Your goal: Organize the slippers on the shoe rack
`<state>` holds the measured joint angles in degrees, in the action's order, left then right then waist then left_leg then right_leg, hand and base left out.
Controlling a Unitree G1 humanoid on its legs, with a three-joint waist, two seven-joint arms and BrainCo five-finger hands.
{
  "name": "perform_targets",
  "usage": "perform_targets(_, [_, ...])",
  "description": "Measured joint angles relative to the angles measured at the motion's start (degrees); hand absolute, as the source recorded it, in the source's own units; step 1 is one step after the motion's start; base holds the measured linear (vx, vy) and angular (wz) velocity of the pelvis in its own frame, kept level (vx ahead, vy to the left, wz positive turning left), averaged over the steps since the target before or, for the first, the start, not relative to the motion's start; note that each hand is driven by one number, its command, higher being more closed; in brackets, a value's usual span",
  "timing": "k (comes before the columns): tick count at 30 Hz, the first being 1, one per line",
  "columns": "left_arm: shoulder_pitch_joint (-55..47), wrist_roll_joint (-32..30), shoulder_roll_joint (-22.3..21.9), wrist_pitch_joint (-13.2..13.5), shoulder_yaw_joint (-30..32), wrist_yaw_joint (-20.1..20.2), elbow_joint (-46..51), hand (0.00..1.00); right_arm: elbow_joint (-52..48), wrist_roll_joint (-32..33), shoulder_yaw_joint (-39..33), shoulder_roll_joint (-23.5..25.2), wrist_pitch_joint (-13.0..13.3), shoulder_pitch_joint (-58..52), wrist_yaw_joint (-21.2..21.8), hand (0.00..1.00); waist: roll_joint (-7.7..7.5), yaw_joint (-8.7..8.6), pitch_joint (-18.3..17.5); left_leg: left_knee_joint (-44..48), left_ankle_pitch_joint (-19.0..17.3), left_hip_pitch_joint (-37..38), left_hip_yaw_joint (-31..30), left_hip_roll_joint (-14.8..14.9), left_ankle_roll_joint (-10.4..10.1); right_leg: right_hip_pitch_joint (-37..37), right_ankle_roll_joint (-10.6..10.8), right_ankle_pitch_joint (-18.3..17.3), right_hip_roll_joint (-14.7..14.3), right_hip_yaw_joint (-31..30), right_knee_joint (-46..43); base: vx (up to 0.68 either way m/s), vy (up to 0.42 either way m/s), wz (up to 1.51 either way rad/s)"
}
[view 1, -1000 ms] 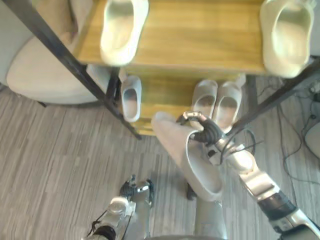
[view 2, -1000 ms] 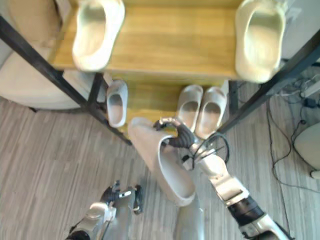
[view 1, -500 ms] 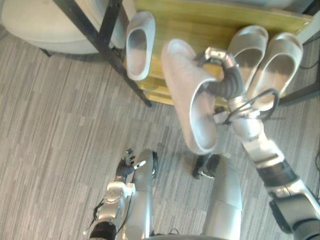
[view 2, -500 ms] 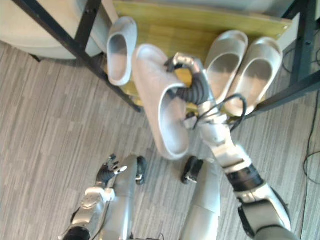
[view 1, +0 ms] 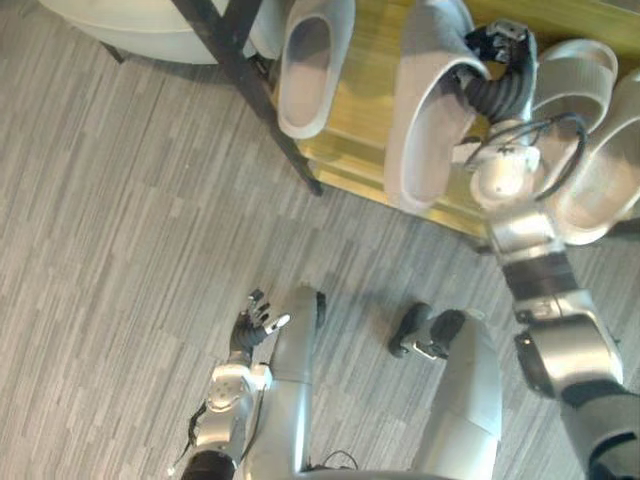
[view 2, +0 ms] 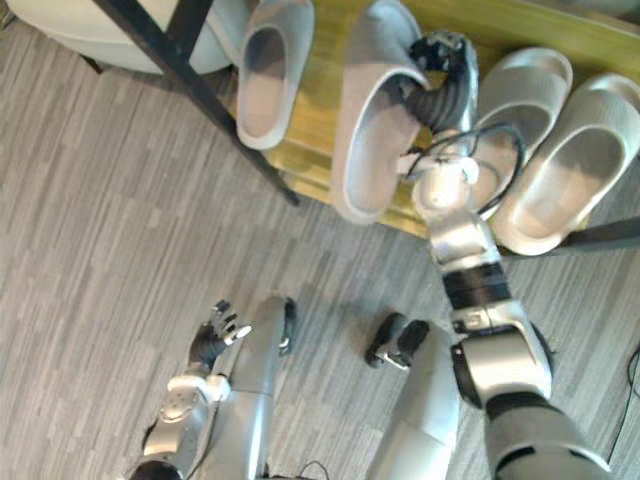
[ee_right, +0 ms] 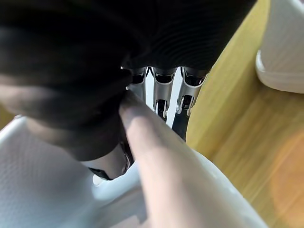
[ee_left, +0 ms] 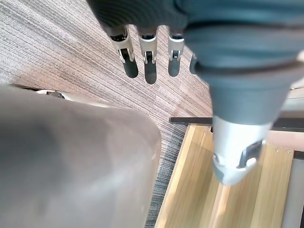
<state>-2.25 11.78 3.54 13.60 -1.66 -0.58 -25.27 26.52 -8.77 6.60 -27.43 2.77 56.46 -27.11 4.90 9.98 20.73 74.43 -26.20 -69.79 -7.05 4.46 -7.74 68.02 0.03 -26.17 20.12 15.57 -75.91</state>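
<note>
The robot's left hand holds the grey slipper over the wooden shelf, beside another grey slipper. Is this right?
No: it is the right hand that holds the grey slipper over the wooden shelf, beside another grey slipper. The right eye view shows it; the left hand hangs open.

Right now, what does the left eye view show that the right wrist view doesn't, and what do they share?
Left eye view: the open left robot hand low over the floor, a lone slipper on the shelf, the black rack leg. Right wrist view: the fingers curled over the rim, close up. Both: the right robot hand shut on the held slipper, the shelf, a neighbouring slipper.
</note>
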Motion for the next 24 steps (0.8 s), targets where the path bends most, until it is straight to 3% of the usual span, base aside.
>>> perform_targets(5, [0.07, 0.0, 0.23, 0.0, 0.1, -0.35, 0.17, 0.0, 7.1, 0.18, -0.16, 1.04, -1.26, 4.41, -1.03, 1.0, -0.01, 0.65, 0.0, 0.15, 0.01, -0.4, -0.23, -0.56, -0.02, 0.03, 0.07, -0.06, 0.62, 0.29, -0.13, 0.01, 0.021, 0.09])
perform_targets(6, [2.16, -1.49, 0.86, -0.64, 1.8, -4.72, -4.13, 0.0, 9.3, 0.16, -0.15, 1.64, -1.44, 6.3, -1.12, 1.0, -0.3, 0.54, 0.18, 0.14, 0.21, -1.24, -0.59, -0.88, -0.33, 0.28, 0.03, -0.22, 0.98, 0.78, -0.24, 0.0, 0.013, 0.12])
perform_targets(7, [3.47, -1.93, 1.12, -1.19, 2.38, -6.34, -7.18, 0.0, 10.09, 0.15, -0.15, 2.01, -1.49, 7.19, -1.17, 1.0, -0.6, 0.36, 0.35, 0.19, 0.3, -1.29, -0.72, -0.94, -0.49, 0.57, 0.08, -0.31, 1.06, 0.91, -0.37, 0.01, 0.011, 0.13])
perform_targets(9, [8.09, -2.85, 3.95, -5.88, 1.63, -10.23, -20.2, 0.0, 13.35, 0.03, -0.27, 3.32, -1.78, 12.21, -1.43, 1.0, -3.82, -0.77, 2.28, 1.35, 0.75, -3.93, -1.39, -1.14, -1.29, 3.03, -0.37, -0.51, 1.45, 1.27, -2.0, 0.01, 0.0, 0.09])
perform_targets(10, [8.6, -2.83, 4.09, -6.49, 1.7, -10.69, -21.62, 0.0, 13.91, -0.04, -0.59, 3.25, -1.83, 12.8, -1.51, 0.0, -4.4, -0.81, 2.74, 1.8, 0.84, -4.48, -1.65, -1.14, -1.44, 3.28, -0.77, -0.61, 1.49, 1.53, -2.33, 0.0, 0.004, 0.2])
perform_targets(12, [9.71, -2.78, 4.05, -7.99, 0.49, -11.36, -24.78, 0.0, 15.72, -0.2, -2.62, 3.17, -1.4, 15.04, -3.35, 0.0, -5.24, -0.8, 3.81, 3.7, 0.97, -6.42, -2.59, -1.94, -1.7, 4.01, -2.01, -1.47, 2.55, 2.15, -4.47, 0.0, 0.02, 0.31])
perform_targets(14, [9.95, -2.84, 4.1, -7.79, -0.44, -11.68, -24.94, 0.0, 17.71, -0.19, -2.31, 3.4, -1.81, 16.02, -3.18, 0.0, -5.25, -0.38, 3.82, 3.7, 1.04, -6.37, -2.41, -2.22, -1.81, 3.99, -1.44, -1.94, 3.09, 1.93, -4.91, -0.01, 0.031, 0.16])
perform_targets(18, [10.34, -2.8, 4.12, -7.68, -0.75, -11.77, -25.51, 0.0, 20.53, -0.11, -1.94, 6.19, -1.76, 16.77, -3.78, 0.0, -5.17, -0.11, 3.78, 2.42, 1.77, -6.73, -2.04, -1.82, -1.1, 4.0, -1.1, -2.32, 3.52, 2.37, -4.61, -0.02, 0.006, 0.11])
perform_targets(24, [10.69, -2.77, 4.15, -7.73, -1.83, -12.46, -26.37, 0.0, 20.57, 1.35, -2.2, 6.76, -1.0, 17.25, -6.98, 0.0, -4.41, 0.28, 3.36, 1.85, 2.84, -7.5, -1.95, -1.6, -1.82, 4.6, -1.36, -2.39, 3.8, 2.87, -4.64, 0.0, -0.004, 0.07])
